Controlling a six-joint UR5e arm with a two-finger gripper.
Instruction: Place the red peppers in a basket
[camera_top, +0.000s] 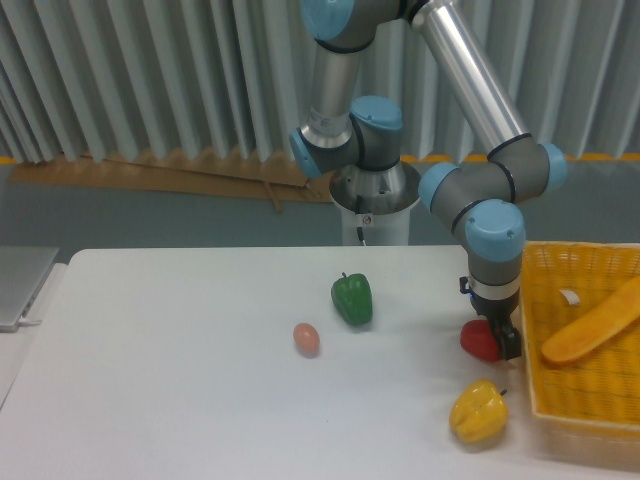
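Note:
The red pepper (478, 342) is small and glossy, on the white table just left of the basket. My gripper (497, 338) comes straight down on it and its dark fingers are open at the pepper's right side. The yellow-orange basket (527, 330) with mesh walls stands at the right edge of the table, its left rim a little right of the gripper. The pepper rests on the table.
A green pepper (352, 298) sits at the table's middle. A yellow pepper (478, 412) lies near the front, below the gripper. A small pinkish egg-like object (306, 339) lies left of centre. An orange elongated vegetable (592, 322) lies in the basket.

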